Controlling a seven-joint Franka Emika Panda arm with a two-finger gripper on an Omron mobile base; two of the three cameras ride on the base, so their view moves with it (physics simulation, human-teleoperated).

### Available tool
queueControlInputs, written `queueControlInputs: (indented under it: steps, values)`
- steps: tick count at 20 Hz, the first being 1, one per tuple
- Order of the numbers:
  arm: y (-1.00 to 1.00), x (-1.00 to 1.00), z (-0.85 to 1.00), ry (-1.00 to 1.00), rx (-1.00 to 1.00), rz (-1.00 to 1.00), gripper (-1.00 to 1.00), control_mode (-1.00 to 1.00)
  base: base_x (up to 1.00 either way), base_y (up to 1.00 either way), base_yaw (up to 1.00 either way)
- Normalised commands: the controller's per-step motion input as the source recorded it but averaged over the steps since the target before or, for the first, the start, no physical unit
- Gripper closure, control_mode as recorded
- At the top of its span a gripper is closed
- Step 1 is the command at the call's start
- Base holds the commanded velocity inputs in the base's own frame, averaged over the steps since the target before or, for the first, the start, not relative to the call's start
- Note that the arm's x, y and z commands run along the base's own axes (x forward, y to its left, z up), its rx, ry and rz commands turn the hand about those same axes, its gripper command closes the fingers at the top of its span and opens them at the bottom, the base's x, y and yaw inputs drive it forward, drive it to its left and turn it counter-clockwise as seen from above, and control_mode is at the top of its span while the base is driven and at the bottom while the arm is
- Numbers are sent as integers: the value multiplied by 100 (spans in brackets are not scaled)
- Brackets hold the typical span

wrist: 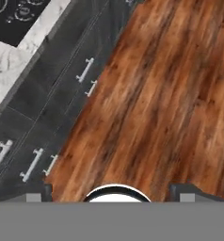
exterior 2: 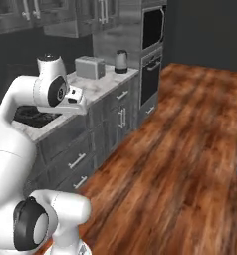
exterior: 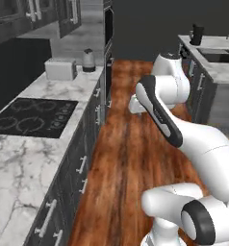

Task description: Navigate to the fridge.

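I stood in the aisle, marble tabletop [exterior: 20, 158] at nine o'clock; no fridge ahead yet. My fingers [wrist: 114, 194] hung spread, empty. I judged it heavy, rigid, gripped by door handles

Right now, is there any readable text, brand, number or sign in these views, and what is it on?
None can be read.
Cooktop: pale control marks along its front edge, too small and blurred to read.
Toaster, the small dark appliance beside it and the wall oven: no label or display text shows.
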Motion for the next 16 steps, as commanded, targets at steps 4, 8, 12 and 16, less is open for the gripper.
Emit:
queueControlInputs:
  steps: [4,8,12,16]
  values:
    - [0,0,0,0,0,0,-100,100,32,-46,-83]
    - [0,0,0,0,0,0,-100,100,49,-47,-76]
    - [0,0,0,0,0,0,-100,100,58,-45,-67]
    - [0,0,0,0,0,0,-100,100,66,-43,-63]
